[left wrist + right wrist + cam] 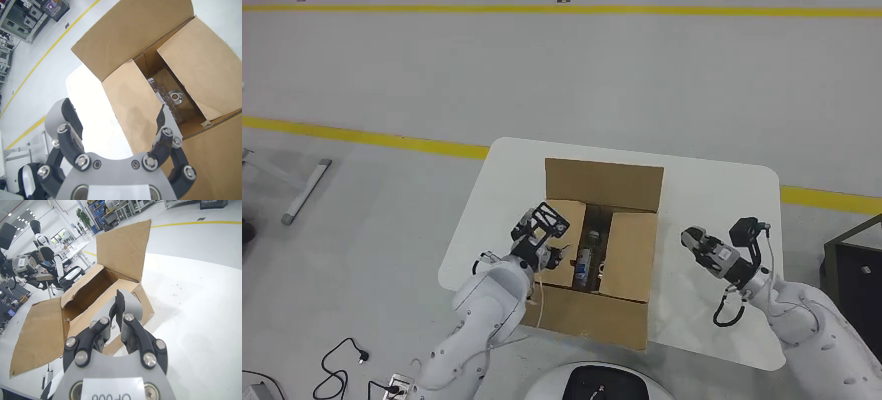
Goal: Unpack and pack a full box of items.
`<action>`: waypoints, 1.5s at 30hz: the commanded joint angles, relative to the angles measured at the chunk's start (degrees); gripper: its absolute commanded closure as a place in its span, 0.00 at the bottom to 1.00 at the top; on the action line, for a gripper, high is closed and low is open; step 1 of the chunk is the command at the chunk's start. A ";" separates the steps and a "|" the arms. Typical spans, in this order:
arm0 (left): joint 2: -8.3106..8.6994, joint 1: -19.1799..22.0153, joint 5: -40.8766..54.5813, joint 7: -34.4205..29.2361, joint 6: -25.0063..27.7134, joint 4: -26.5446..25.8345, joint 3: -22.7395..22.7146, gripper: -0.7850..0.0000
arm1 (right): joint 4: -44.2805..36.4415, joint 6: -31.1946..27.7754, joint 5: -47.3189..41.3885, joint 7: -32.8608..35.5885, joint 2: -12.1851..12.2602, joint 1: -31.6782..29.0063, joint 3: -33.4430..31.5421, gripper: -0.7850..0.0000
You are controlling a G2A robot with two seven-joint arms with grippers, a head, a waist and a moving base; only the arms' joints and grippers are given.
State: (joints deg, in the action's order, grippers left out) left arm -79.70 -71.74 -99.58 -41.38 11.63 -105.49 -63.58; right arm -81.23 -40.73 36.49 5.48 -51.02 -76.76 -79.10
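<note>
An open cardboard box (627,255) stands on the white table (722,200), its front and back flaps spread out. Inside it lie a clear plastic bottle (164,98) and a round metal part (176,96); the bottle (584,265) is seen through the gap between the flaps. My left gripper (545,228) hovers open over the box's left flap (132,106), nothing between its fingers. My right gripper (700,246) is shut and empty, above the table just right of the box (105,285). The far left gripper (37,273) appears beyond the box.
The table's right part (198,313) is bare apart from small specks. A yellow floor line (362,135) runs behind the table. A dark cart (854,270) stands at the right edge, and cables (337,365) lie on the floor at the lower left.
</note>
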 commanded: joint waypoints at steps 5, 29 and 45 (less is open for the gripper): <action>-1.72 5.95 -7.86 -4.24 -6.41 7.91 8.23 0.00 | -2.41 0.63 0.55 0.10 0.11 -2.19 -1.84 1.00; -2.87 7.73 -9.70 -4.58 -4.87 10.83 12.87 0.00 | -3.75 -0.87 1.16 2.22 -0.92 -1.50 -0.33 1.00; -8.03 16.89 -17.39 -17.01 -12.55 27.68 22.33 0.00 | -4.12 -0.65 1.43 2.19 -1.20 -2.75 -1.80 1.00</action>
State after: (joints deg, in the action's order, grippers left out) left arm -87.46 -55.07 -116.66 -58.16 -0.55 -78.44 -41.47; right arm -85.28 -41.37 37.91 7.63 -52.20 -79.43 -80.82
